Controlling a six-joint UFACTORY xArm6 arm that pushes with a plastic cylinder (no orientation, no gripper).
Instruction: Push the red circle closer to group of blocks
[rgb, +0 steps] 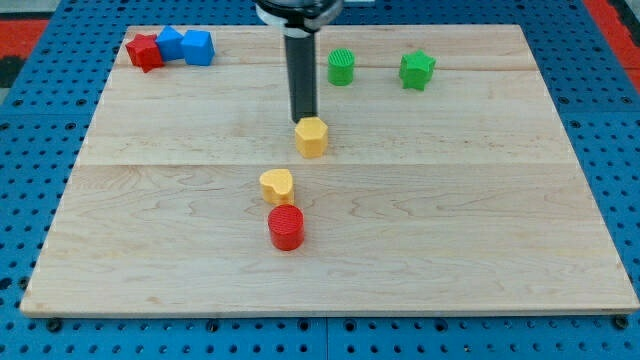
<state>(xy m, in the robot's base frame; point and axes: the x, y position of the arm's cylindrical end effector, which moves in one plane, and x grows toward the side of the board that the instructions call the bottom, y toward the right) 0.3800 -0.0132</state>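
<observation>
One view only. We look down at a slant from the board's (150, 250) 6 o'clock edge toward 12, near enough that it fills the frame.

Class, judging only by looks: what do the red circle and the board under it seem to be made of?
Red circle: probably moulded or printed plastic, matte; uniform colour and fine ridged sides suggest it. Board: pale wood, smooth; visible grain lines and plank seams.

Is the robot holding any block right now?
No, nothing is held. My tip is only a rod; it sits just above the yellow block, far from the red circle.
</observation>
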